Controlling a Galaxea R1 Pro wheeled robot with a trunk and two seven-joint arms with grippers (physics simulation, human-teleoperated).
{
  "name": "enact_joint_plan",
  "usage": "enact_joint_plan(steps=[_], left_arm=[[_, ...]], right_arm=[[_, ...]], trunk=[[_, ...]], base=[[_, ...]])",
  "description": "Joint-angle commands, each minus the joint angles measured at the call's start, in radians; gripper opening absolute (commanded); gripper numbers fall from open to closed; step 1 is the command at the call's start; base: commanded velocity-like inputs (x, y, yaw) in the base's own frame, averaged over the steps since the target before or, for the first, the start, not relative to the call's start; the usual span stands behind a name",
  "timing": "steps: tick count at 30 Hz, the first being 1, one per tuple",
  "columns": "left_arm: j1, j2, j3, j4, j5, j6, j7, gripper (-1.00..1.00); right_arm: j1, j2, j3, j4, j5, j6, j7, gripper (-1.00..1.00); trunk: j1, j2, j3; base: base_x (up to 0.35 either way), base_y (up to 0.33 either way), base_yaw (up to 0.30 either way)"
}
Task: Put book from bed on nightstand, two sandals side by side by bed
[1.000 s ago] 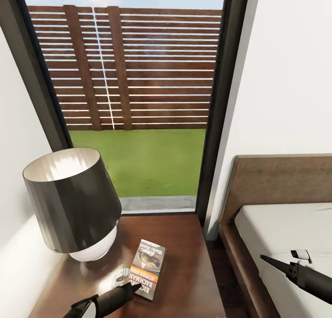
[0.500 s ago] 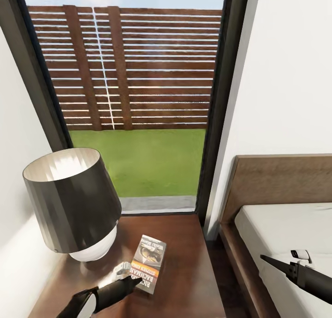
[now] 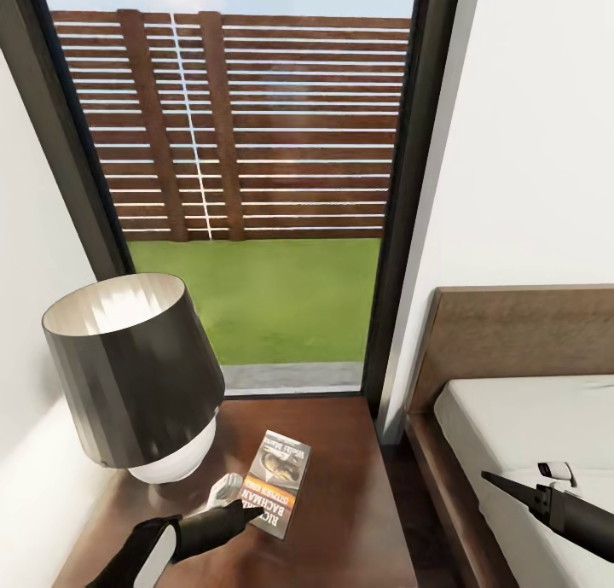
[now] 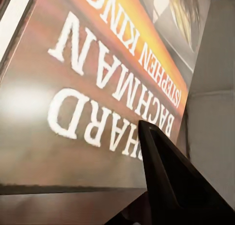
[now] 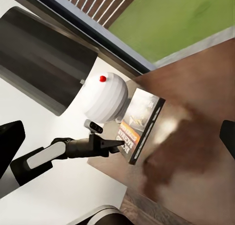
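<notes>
While flat on nightstand (image 3: pixel 341 486) | book (image 3: pixel 277 481) | left hand (image 3: pixel 247 513) seemingly touching

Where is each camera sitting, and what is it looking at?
Head view: from the robot's head, looking forward and down at the nightstand, lamp, book, window and bed; the left gripper and the right arm show.
Left wrist view: on the left arm, very close to the book's cover; one dark finger shows.
Right wrist view: on the right arm, looking across at the nightstand; the left gripper shows.
All three views share the book.
</notes>
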Motion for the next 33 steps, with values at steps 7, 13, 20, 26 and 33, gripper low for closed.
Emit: enact_joint_plan(steps=[7, 13, 20, 26, 33], left_arm=[[0.0, 0.0, 0.004, -0.002, 0.002, 0.011, 0.012, -1.0], [-0.003, -0.001, 0.007, -0.002, 0.006, 0.011, 0.132, -1.0], [-0.003, -0.001, 0.007, -0.002, 0.008, 0.011, 0.169, -1.0], [-0.005, -0.001, 0.007, -0.002, 0.009, 0.011, 0.174, -1.0], [-0.005, -0.002, 0.007, -0.002, 0.007, 0.011, 0.177, -1.0]], right_arm=[[-0.001, 0.0, 0.0, 0.0, -0.004, 0.007, 0.001, 1.0], [0.0, 0.001, 0.0, 0.0, -0.004, 0.007, 0.0, 1.0], [0.0, 0.001, 0.001, 0.0, -0.004, 0.007, -0.001, 1.0], [0.0, 0.001, 0.001, 0.0, -0.004, 0.007, -0.001, 1.0], [0.0, 0.001, 0.001, 0.0, -0.004, 0.006, -0.001, 1.0]], trunk=[[0.0, 0.0, -0.001], [0.0, 0.0, -0.001], [0.0, 0.0, -0.001], [0.0, 0.0, -0.001], [0.0, 0.0, -0.001]], base=[[0.0, 0.0, 0.0], [0.0, 0.0, 0.0], [0.0, 0.0, 0.0], [0.0, 0.0, 0.0], [0.0, 0.0, 0.0]])
